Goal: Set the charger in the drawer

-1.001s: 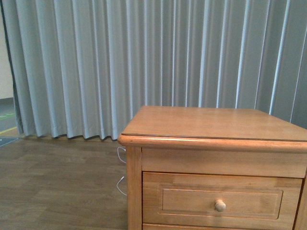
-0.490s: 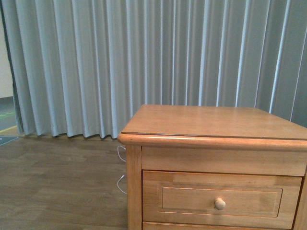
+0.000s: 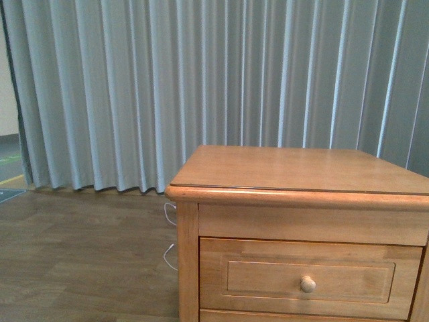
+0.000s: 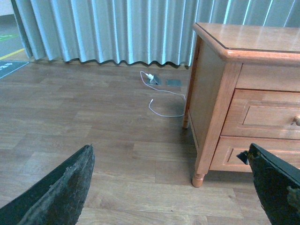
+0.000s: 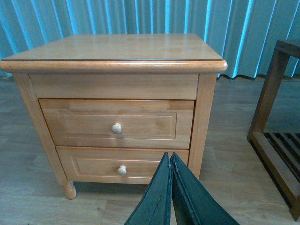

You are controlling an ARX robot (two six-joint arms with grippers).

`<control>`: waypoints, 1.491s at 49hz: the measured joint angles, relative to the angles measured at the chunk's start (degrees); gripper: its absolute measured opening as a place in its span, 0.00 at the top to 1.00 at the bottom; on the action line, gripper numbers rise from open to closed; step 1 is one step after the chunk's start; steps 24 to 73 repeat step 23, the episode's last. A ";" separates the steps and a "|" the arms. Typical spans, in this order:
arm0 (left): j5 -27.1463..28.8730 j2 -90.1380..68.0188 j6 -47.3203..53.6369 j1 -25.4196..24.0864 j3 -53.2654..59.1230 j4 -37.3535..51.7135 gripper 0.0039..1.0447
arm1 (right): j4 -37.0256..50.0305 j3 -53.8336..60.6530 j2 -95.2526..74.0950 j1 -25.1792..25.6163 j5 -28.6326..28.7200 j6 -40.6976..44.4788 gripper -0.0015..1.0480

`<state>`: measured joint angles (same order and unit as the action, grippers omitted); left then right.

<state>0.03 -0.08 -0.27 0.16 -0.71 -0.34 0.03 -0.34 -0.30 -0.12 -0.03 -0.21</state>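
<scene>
Not much going on yet. Compared with a second ago, the front view has drifted a touch: the nightstand (image 3: 301,201) sits slightly higher in the picture now, so the robot's body camera looks to be creeping or tilting, nothing more. Half a second ago it was almost the same as now. Nothing on the stand has moved, and neither arm shows in the front view in any of these frames.

So for the task that means we're at the very start, I'd say. The drawer (image 5: 117,124), the upper one with the small round pale knob (image 5: 116,128), is fully closed, and so is the lower drawer (image 5: 123,164) under it. It needs pulling open before anything can go in.

The charger is the odd part. The nightstand's top surface is bare, and nobody is holding anything. The only candidate I can spot is a small white plug with a thin cable (image 4: 161,96) lying on the wooden floor (image 4: 70,122) to the left of the stand, near the grey curtain (image 3: 167,87). Whether that's the actual charger, I can't tell.

The left gripper (image 4: 168,187) has its jaws spread wide, empty. The right gripper (image 5: 170,180) has its jaws pressed together with nothing between them, and it's pointed at the right part of the lower drawer's front.
</scene>
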 joint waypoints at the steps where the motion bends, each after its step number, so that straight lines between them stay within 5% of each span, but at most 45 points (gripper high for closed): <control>1: -0.02 0.00 0.00 0.00 0.00 0.00 0.05 | 0.00 0.00 0.00 0.00 0.00 0.00 0.98; 7: -0.02 0.00 0.00 0.00 0.00 0.00 0.05 | 0.00 0.00 0.00 0.00 0.00 0.04 0.97; 23: -0.02 0.00 0.00 0.00 0.00 0.00 0.05 | 0.00 0.00 0.00 0.00 0.00 0.09 0.39; 73: -0.02 0.00 0.00 0.00 0.00 0.00 0.05 | 0.00 0.00 0.00 0.00 0.00 0.09 0.39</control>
